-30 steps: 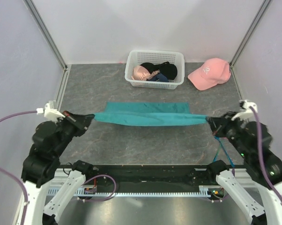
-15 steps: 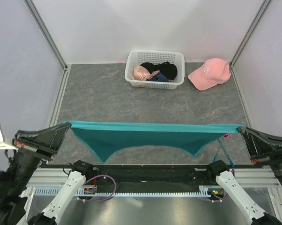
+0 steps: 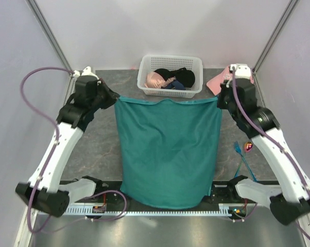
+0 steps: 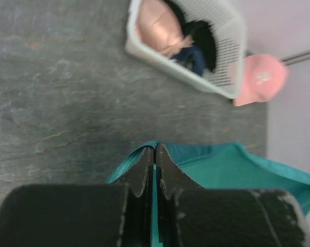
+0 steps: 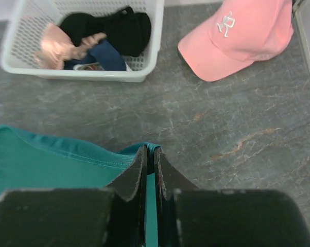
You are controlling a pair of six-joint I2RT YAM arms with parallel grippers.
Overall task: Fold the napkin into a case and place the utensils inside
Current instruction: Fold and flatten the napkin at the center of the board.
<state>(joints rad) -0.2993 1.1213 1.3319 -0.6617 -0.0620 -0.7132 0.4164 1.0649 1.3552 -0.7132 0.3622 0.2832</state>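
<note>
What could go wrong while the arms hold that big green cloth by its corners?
The teal-green cloth napkin is pinched only at two far corners by the left gripper and right gripper; one could slip out. Its near edge hangs over the black base rail and might snag. The plastic utensils lie beside its right edge and could get covered.

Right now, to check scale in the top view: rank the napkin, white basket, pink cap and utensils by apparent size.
1. napkin
2. white basket
3. pink cap and utensils: unranked, since the cap is mostly hidden.
</note>
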